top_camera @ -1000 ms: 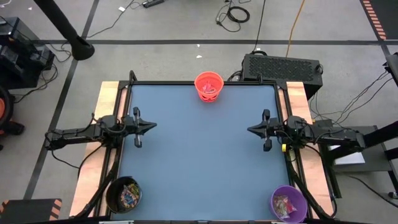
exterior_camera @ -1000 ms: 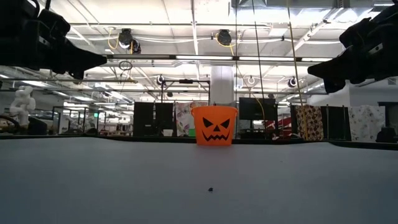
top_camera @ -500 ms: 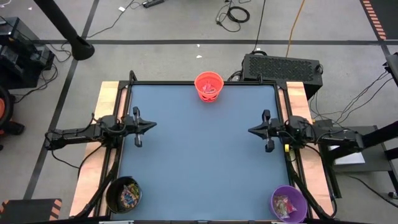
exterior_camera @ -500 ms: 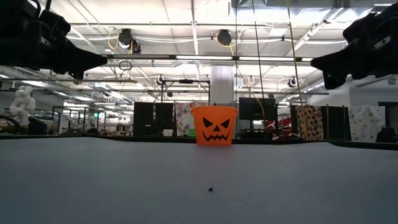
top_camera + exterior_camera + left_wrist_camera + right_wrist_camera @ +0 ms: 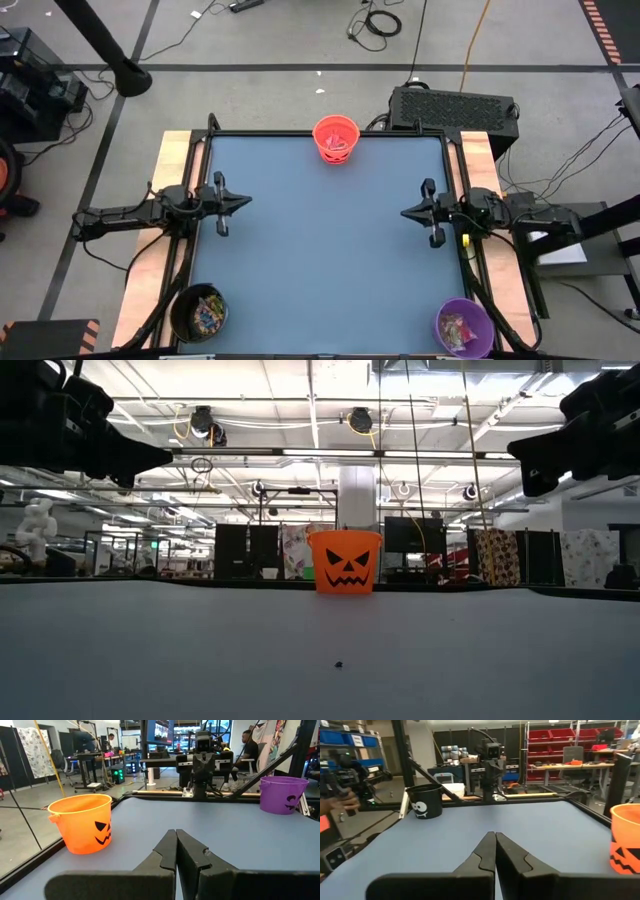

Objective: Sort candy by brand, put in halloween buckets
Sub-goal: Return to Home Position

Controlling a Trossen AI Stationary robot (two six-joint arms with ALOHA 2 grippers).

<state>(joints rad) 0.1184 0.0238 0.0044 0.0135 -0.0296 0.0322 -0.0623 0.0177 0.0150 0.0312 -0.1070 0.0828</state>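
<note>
Blue-grey table (image 5: 320,250), black vented box (image 5: 455,105) just beyond one corner, cables (image 5: 380,22) on the floor

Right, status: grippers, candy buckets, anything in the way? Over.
Left gripper shut, left table edge; right gripper shut, right edge. Wrapped candy inside round plastic buckets: orange bucket, black bucket, purple bucket. Tiny dark speck on blue tabletop.

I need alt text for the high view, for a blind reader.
From above, both arms wait at the sides of the table, left gripper and right gripper shut. Orange bucket at the top edge, black bucket and purple bucket at the bottom corners, holding candy.
</note>
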